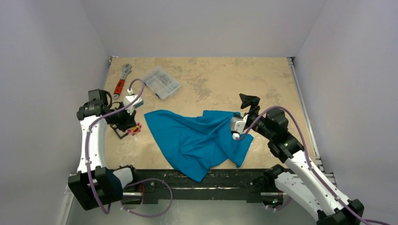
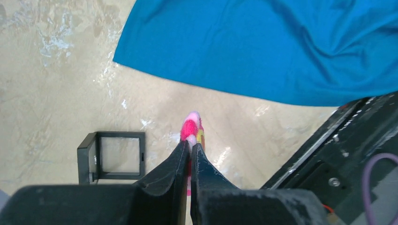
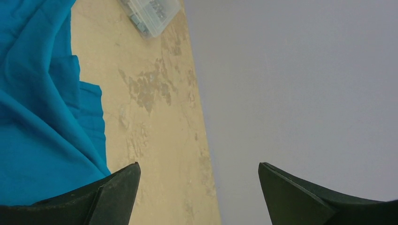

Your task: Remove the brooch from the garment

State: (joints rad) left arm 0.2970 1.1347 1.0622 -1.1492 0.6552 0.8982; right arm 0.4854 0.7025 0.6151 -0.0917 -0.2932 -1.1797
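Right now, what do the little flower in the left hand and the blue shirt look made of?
The brooch looks like fuzzy felt or yarn, matte pink with yellow. The garment looks like soft matte cloth, perhaps cotton, lying in loose folds.

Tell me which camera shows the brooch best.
Left wrist: the brooch sits mid-frame, pinched in the left end effector, with pink petals and some yellow visible. Top external shows the whole flower, but small; right wrist shows none of it.
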